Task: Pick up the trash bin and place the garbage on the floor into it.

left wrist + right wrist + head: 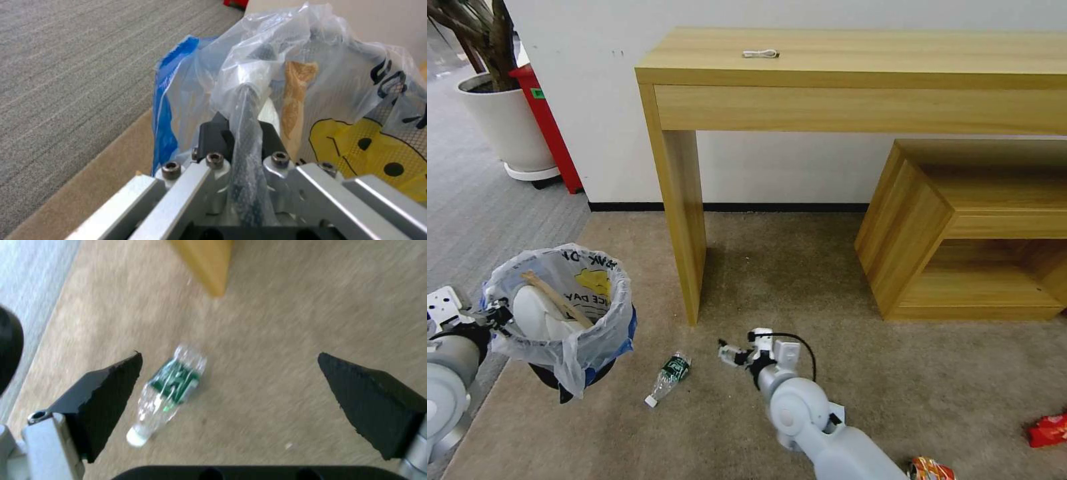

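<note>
The black trash bin (560,320), lined with a printed plastic bag, hangs off the floor (800,280) at the left. My left gripper (497,313) is shut on its rim and bag, and the left wrist view shows the fingers (213,136) pinching the rim (245,110). A white slipper (540,313) and a wooden stick (557,300) lie inside. A plastic bottle (668,377) with a green label lies on the carpet. My right gripper (730,353) is open just right of it. In the right wrist view the bottle (171,386) lies near one finger of the open gripper (229,356).
A red wrapper (1047,430) and a crushed orange can (930,470) lie on the carpet at the right. A wooden desk leg (684,220) stands just behind the bottle, and a low wooden shelf (974,233) is at the right. A plant pot (507,120) stands on grey carpet (480,213).
</note>
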`<state>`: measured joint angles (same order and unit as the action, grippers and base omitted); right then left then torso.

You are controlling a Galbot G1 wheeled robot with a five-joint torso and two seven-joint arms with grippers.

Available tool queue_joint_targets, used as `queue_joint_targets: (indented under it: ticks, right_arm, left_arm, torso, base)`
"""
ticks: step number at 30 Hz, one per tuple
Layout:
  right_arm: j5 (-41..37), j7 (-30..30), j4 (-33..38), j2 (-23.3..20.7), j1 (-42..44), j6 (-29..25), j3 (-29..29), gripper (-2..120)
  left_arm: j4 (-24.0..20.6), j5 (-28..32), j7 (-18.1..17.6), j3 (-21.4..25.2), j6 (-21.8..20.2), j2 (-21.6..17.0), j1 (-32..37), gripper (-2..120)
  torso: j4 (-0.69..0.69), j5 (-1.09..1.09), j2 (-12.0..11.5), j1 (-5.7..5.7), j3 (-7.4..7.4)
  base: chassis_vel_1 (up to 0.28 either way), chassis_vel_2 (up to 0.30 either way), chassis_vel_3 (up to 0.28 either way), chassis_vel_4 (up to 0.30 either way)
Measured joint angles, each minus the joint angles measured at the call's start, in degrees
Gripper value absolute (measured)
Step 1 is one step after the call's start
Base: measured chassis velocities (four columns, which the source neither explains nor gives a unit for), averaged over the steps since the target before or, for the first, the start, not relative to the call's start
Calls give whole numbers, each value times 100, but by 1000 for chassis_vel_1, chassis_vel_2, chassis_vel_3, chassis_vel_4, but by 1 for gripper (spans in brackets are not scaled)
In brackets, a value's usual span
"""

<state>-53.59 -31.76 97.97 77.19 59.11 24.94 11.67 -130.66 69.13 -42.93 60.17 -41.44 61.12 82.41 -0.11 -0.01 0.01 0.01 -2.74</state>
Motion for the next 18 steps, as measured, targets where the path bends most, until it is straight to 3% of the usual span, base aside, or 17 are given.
queue_joint_targets:
  ticks: [8, 18]
  right_arm:
    - [48, -58, -890, 534, -279, 15, 414, 100]
    - [259, 56, -1669, 1281, -395, -15, 277, 100]
  left_arm:
    - [-47, -11, 1, 55, 0, 76, 31, 2]
    - [-230, -7, 10, 105, 0, 176, 133, 2]
  torso:
    - [0, 0, -1, 0, 0]
    - [-1, 0, -1, -1, 0]
  base:
    - [0, 0, 0, 0]
    - [0, 0, 0, 0]
